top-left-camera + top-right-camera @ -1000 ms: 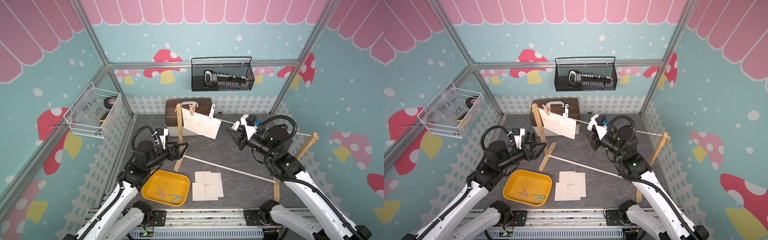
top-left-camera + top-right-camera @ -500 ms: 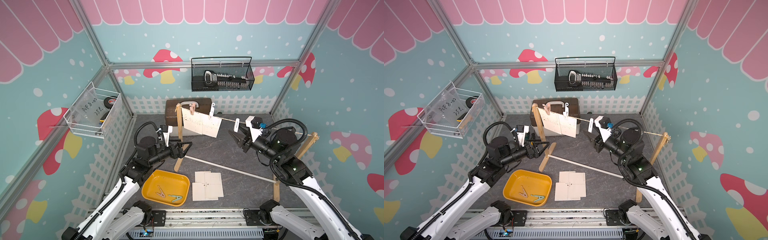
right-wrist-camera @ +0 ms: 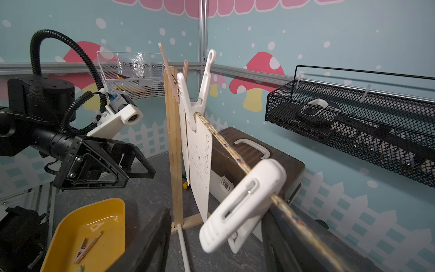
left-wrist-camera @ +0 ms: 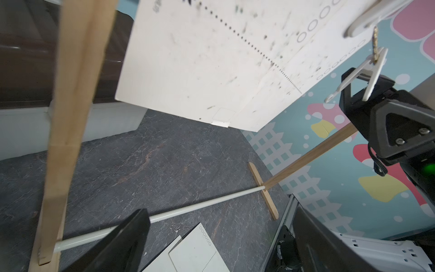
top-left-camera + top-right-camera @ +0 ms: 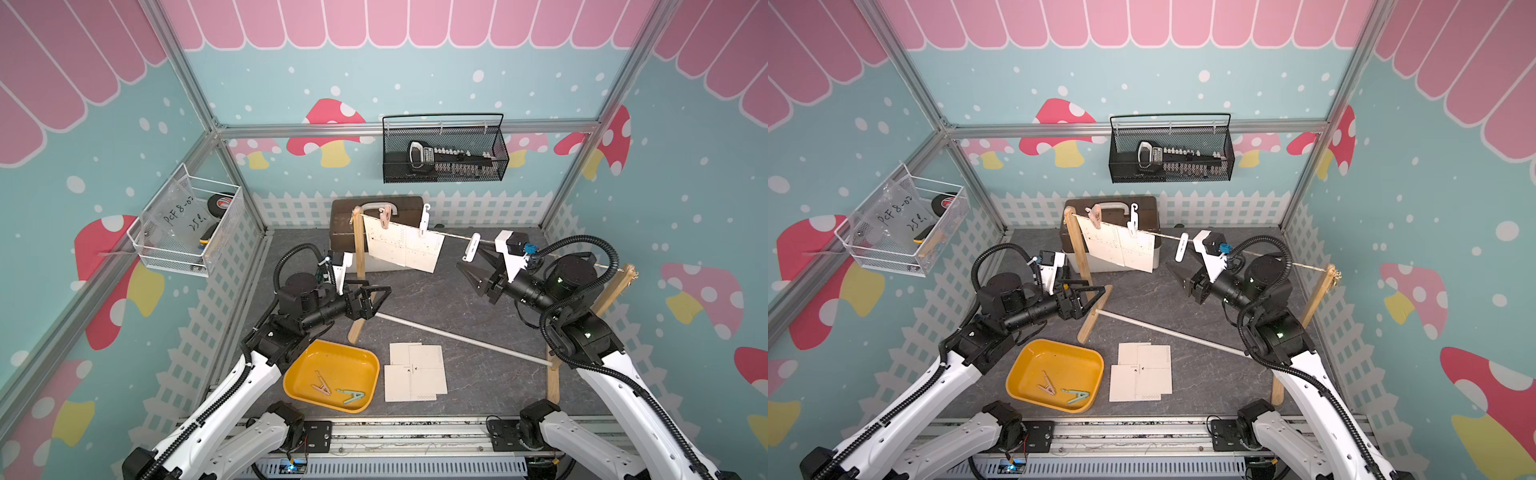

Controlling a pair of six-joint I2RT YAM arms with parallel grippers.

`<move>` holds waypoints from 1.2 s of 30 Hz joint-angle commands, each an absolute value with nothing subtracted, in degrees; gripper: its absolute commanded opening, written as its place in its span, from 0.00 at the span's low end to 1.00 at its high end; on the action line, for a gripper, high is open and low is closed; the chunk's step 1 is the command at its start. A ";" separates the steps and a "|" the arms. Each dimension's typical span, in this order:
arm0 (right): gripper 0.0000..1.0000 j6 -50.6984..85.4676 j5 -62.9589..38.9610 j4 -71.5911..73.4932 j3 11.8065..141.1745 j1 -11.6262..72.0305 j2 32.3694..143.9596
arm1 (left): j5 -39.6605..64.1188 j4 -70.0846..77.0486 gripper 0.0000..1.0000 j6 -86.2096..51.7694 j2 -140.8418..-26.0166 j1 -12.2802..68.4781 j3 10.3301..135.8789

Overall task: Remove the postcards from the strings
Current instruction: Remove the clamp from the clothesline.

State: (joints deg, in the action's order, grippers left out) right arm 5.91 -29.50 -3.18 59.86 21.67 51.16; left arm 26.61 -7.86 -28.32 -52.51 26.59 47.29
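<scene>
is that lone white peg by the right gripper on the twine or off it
On it. In the right wrist view the white peg is clipped onto the twine, with nothing hanging from it.

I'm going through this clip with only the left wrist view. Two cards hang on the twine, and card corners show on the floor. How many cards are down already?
Observer: It looks like three postcards, overlapping on the table.
Operator: Any loose pegs around?
Observer: Two lie in a yellow tray beside that stack: a pinkish peg and a green peg.
Operator: What else clips the hanging pair?
Observer: A pink clip on the card next to the wooden post.
</scene>
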 commanded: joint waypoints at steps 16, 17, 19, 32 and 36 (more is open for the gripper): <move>0.78 12.61 -35.16 1.26 60.57 19.78 52.30 | 26.28 -8.66 1.00 -26.98 -53.30 26.98 49.83; 0.79 12.74 -35.30 1.37 60.58 19.70 52.29 | 26.25 -8.66 1.00 -26.98 -53.39 26.96 49.83; 0.79 12.90 -35.49 1.60 60.80 19.62 52.62 | 26.44 -8.70 1.00 -26.98 -53.58 26.98 49.92; 0.63 13.36 -37.18 3.44 61.41 18.94 53.98 | 26.36 -8.79 1.00 -27.07 -52.90 26.98 49.57; 0.54 13.38 -37.39 3.86 61.35 18.72 54.14 | 26.10 -8.92 1.00 -27.15 -52.65 26.95 49.48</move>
State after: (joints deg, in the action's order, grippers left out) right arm 13.85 -36.12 1.83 59.88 19.09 54.04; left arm 26.61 -8.14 -28.05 -53.41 26.76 48.05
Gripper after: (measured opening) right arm 0.550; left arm 0.997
